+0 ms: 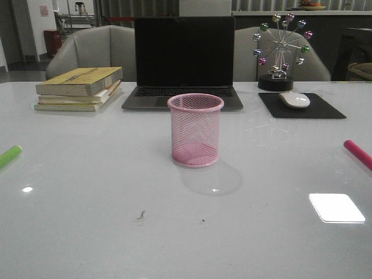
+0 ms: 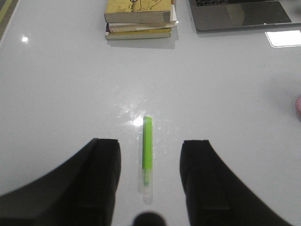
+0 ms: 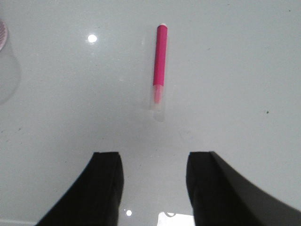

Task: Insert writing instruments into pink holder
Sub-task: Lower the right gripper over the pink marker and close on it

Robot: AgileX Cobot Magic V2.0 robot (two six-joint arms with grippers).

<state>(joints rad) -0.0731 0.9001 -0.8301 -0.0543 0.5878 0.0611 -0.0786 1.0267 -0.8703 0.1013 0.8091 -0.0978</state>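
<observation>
A pink wire-mesh holder (image 1: 195,129) stands upright and empty near the middle of a glossy white desk (image 1: 104,192). A lime green marker (image 1: 9,155) lies flat at the desk's far left edge, and a magenta marker (image 1: 357,154) lies flat at the far right edge, both well apart from the holder. Seen from the left wrist, the left claw (image 2: 149,175) is released, its two dark fingers (image 2: 102,162) spread on either side of the green marker without touching it. Seen from the right wrist, the right claw (image 3: 153,181) is also released, with the magenta marker lying just beyond its fingertips. Behind the holder sit an open, dark-screened laptop (image 1: 183,61), stacked books (image 1: 78,87), a mouse (image 1: 294,99) on a black pad (image 1: 302,106), and a small ferris-wheel ornament (image 1: 282,49).
</observation>
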